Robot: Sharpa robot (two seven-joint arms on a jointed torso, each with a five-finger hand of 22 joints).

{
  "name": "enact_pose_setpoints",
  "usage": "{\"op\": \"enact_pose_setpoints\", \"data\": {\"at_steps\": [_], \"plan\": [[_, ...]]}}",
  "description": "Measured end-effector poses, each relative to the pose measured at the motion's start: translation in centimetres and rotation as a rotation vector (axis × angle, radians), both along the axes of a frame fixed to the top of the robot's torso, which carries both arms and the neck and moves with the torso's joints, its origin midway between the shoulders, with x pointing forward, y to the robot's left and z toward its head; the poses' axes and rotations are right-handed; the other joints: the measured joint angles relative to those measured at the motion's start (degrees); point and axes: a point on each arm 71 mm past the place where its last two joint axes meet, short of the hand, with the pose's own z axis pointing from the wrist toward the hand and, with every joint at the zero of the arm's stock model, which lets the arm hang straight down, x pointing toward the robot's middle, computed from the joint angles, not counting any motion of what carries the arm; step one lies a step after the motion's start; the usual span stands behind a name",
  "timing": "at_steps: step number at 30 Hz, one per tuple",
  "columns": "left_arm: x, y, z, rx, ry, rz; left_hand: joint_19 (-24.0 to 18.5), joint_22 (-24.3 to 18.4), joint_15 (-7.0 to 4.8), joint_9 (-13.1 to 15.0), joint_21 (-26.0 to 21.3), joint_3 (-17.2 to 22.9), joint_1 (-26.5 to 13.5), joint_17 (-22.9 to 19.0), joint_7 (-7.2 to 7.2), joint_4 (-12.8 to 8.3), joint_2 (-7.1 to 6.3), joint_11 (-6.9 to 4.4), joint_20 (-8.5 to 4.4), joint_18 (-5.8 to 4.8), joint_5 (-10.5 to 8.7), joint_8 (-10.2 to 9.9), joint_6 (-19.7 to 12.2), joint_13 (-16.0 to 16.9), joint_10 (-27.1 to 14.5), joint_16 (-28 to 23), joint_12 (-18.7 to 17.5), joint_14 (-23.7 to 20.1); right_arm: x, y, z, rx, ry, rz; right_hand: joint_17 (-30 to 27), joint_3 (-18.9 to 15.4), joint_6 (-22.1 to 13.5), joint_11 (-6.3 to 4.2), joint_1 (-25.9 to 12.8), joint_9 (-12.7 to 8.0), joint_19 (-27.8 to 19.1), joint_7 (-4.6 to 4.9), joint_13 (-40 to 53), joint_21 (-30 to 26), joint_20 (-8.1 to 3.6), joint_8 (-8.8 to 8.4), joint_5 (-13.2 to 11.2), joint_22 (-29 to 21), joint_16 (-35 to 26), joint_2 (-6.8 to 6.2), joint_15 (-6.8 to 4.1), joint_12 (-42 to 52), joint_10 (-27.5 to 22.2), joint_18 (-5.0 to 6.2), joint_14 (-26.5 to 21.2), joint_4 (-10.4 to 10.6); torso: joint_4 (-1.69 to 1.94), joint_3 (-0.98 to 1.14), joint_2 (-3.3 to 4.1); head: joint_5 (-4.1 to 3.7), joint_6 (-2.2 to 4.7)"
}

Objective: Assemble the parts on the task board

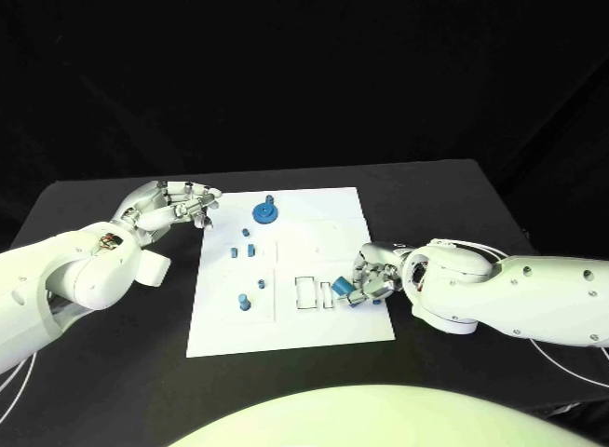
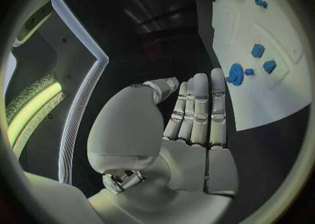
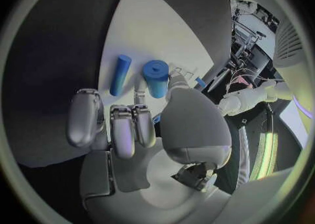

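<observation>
The white task board (image 1: 298, 326) lies mid-table. My right hand (image 1: 373, 273) hovers at the board's right edge and pinches a short blue cylinder (image 3: 156, 77) between thumb and finger; the same cylinder (image 1: 344, 290) sits beside two rectangular slots (image 1: 307, 291). A blue rod (image 3: 120, 74) lies flat on the board just past the fingers. My left hand (image 1: 171, 209) hangs over the black table off the board's far left corner, holding nothing, fingers (image 2: 200, 109) straight and side by side. A round blue disc (image 1: 264, 213) stands at the board's far end.
Small blue parts stand on the board's left half: a pair (image 1: 243, 250), one (image 1: 263, 281) and a peg (image 1: 243, 301). From the left wrist, the disc (image 2: 235, 74) and two blue blocks (image 2: 258, 50) show. Black table (image 1: 439, 200) surrounds the board.
</observation>
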Motion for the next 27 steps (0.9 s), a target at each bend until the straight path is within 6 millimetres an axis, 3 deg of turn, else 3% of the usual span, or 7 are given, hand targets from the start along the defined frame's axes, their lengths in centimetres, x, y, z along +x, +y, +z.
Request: {"op": "enact_pose_setpoints", "data": {"at_steps": [7,8,14,27], "plan": [[0.0,0.0,0.0,0.001,0.002,-0.001,0.0,0.0,0.00,0.0,0.0,0.0,0.0,0.0,0.00,0.0,0.00,0.00,0.00,0.00,0.00,0.0,0.0,0.0,0.0,0.0,0.0,0.0,0.0,0.0,-0.1,0.013,-0.009,-0.016,0.0,1.1,-1.2,-0.13,3.4,0.1,0.2,0.31,0.0,0.4,-0.23,0.05,0.0,0.0,0.1,1.84,-0.12,-0.3,-0.1,-0.03,0.1,-0.3,0.01,-0.03,-0.08,0.05,0.04],[0.0,0.0,0.0,0.002,0.002,-0.001,0.0,0.0,0.00,0.0,0.0,0.0,0.0,0.0,0.00,0.0,0.00,0.00,0.00,0.00,0.00,0.0,0.0,0.0,0.0,0.0,0.0,0.0,0.0,0.0,-0.1,0.018,-0.012,-0.023,0.0,1.3,-1.2,-0.21,3.6,0.1,0.2,0.31,0.0,0.8,-0.24,0.04,0.0,0.0,0.2,2.06,-0.21,-0.3,-0.2,-0.53,0.2,-0.3,0.01,-0.04,-0.09,0.07,0.04],[0.0,0.1,0.0,0.003,0.004,0.001,0.2,-0.1,0.00,0.0,0.0,0.0,0.0,0.0,0.00,0.0,0.00,0.00,0.21,0.00,0.00,0.0,0.0,0.0,0.0,0.0,0.0,0.0,-0.2,-0.3,0.0,0.070,-0.016,-0.082,0.0,1.8,-0.8,-0.46,5.3,-0.7,0.2,-0.46,0.0,2.1,-0.24,0.26,-0.3,0.0,0.2,3.79,-0.42,0.0,-0.1,-0.89,0.0,-0.4,-0.04,-0.12,-0.13,0.20,0.21],[0.0,0.0,-0.1,0.007,0.012,-0.002,0.4,-0.1,0.00,0.0,0.0,0.0,0.0,0.0,0.00,0.0,0.00,0.00,0.00,0.00,0.00,0.0,0.0,0.0,0.0,0.0,0.0,0.0,0.2,0.6,2.2,0.256,-0.004,-0.184,0.0,2.0,-0.4,-0.82,5.3,-0.2,0.2,-0.22,0.0,3.2,-0.65,0.64,-0.5,0.0,0.4,4.99,-0.82,0.4,0.0,-0.89,0.0,-0.1,0.08,-0.05,-0.04,0.88,0.79]]}}
